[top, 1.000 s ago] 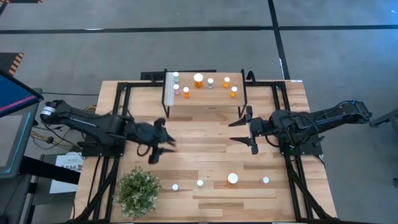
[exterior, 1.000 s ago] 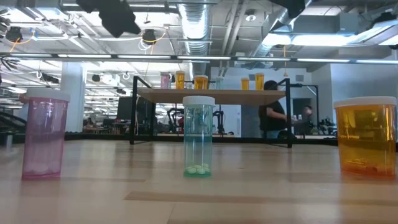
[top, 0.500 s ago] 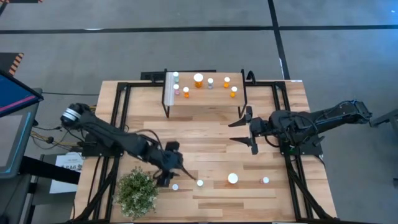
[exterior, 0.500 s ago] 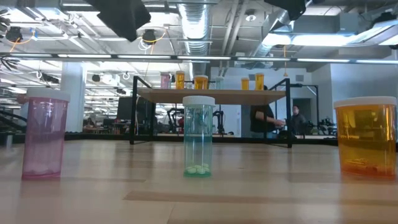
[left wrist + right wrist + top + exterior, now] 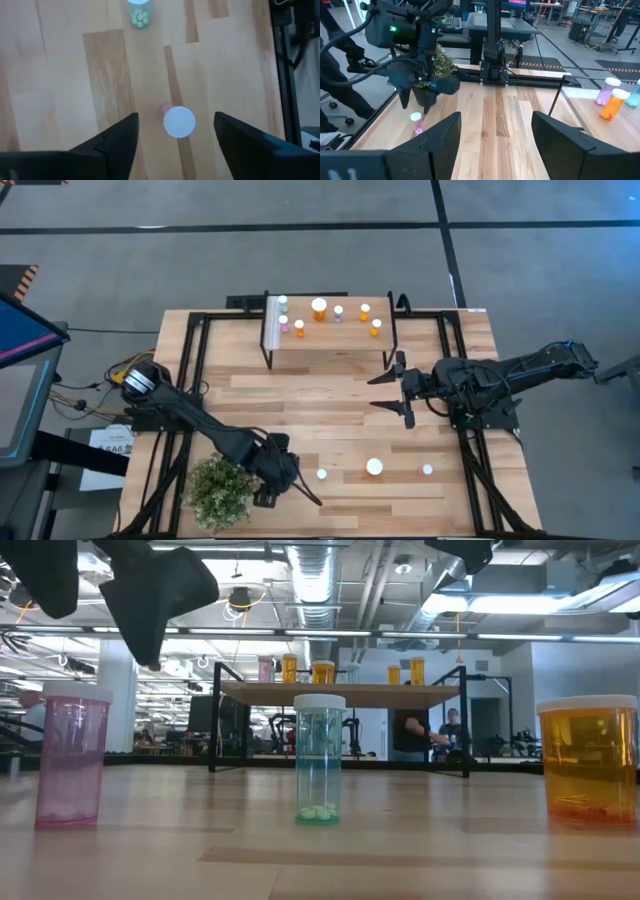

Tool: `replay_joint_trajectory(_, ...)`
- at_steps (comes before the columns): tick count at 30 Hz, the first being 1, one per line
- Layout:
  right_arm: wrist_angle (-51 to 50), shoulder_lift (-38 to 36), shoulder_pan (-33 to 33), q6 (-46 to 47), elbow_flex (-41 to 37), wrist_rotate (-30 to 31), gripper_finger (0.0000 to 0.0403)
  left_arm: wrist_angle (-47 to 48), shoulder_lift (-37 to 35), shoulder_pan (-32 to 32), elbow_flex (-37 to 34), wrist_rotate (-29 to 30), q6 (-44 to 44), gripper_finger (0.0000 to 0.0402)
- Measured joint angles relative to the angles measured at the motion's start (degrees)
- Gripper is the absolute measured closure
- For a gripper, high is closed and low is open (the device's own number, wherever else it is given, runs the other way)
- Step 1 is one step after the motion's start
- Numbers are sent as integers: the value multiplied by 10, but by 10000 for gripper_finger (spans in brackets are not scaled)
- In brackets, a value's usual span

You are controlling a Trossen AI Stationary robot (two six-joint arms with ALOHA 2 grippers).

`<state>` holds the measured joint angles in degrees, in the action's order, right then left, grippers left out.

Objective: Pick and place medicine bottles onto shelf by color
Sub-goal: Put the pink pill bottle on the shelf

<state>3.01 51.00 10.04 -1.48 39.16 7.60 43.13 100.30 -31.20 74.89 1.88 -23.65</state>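
Four small white-capped bottles are left on the big wooden desk point(image 5: 330, 405) by my count. I've got the left claw point(image 5: 175, 131) hanging right above the tiny pink bottle with the round white cap point(image 5: 179, 121), just beside the bushy green plant point(image 5: 222, 488), fingers spread wide either side of it. Next I reckon it's drop straight down, squeeze, then carry it to the small wood-topped shelf with black legs point(image 5: 327, 338) where a pink one sits. Right claw point(image 5: 394, 390) waits mid-desk, fingers apart.
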Motion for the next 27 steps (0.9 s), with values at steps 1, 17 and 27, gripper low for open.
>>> replay_joint_trajectory(1, 0, 0, 0, 0, 0, 0, 137, 1, 1, 0, 0, 3, -1, 145)
replay_joint_trajectory(17, 0, 0, 0, 1, 0, 0, 137, -7, 2, -10, -28, 15, -53, 90)
replay_joint_trajectory(27, 0, 0, 0, 1, 0, 0, 137, -40, 28, -10, -29, -10, -36, 90)
